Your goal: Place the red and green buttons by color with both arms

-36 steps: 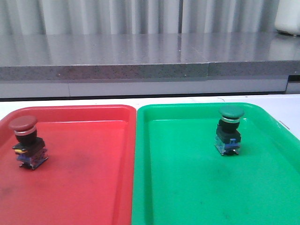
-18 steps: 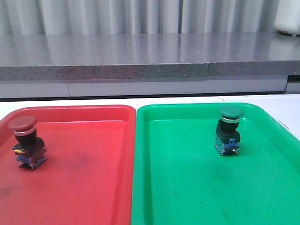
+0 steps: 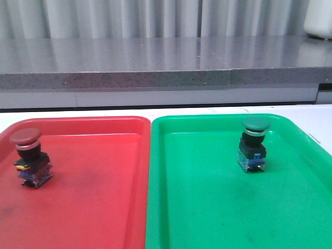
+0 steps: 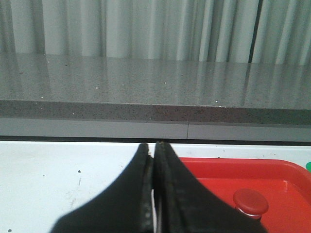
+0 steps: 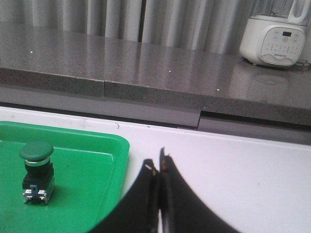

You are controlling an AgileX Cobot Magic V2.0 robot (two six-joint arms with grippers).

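In the front view we see the red button (image 3: 30, 157) standing upright in the red tray (image 3: 93, 207), near its left edge. The green button (image 3: 253, 144) stands upright in the green tray (image 3: 207, 207), toward the far right part. The two trays lie side by side on the white table (image 3: 321, 116), their edges touching.

In the left wrist view we see our left gripper (image 4: 155, 160) with its fingers pressed together and nothing between them. It is over the table just beside the red tray, apart from the red button.

In the right wrist view our right gripper (image 5: 159, 170) also has its fingers pressed together, holding nothing. It is over the table just beside the green tray, apart from the green button. A white appliance (image 5: 276, 36) stands on the grey counter (image 5: 121, 63) behind.
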